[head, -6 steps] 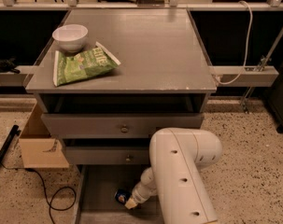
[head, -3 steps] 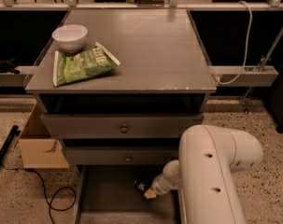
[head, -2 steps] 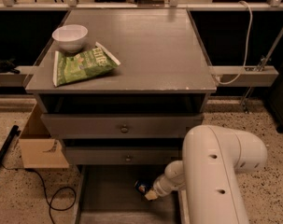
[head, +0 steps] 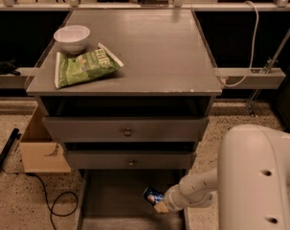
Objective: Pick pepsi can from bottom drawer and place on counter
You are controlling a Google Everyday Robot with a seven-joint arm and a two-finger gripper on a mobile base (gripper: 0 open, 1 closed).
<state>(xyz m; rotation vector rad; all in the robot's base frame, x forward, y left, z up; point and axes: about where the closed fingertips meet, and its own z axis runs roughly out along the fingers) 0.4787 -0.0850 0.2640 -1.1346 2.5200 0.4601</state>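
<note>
Far left on the speckled floor [head: 10, 195] there's a cardboard box [head: 41, 150] sitting right against the cabinet, with a black cord [head: 46, 195] looping around in front of it. Up top, the grey surface [head: 154, 47] has a white bowl [head: 72, 37] near its back left corner and a green chip bag [head: 84, 67] lying flat just in front of the bowl, pretty much touching it. There's a small pale nick on the front edge over toward the right. Under the top is a dark open gap, then two shut drawers, upper [head: 87, 127] and middle [head: 96, 160], each with a little round knob in the centre. The bottom drawer [head: 116, 200] stands open toward the camera, and that's where the can [head: 152, 194] is: right-hand part of the drawer, blue, tilted over at an angle. The gripper [head: 157, 203] is in that drawer, coming in from the right, and it looks clamped onto the can. Can't tell if the can is touching the drawer floor or already off it. Behind the gripper, the fat white arm [head: 254, 176] fills the whole bottom right corner. Further up on the right, a white cable [head: 252, 37] hangs down to a grey ledge [head: 252, 78] beside the surface.
</note>
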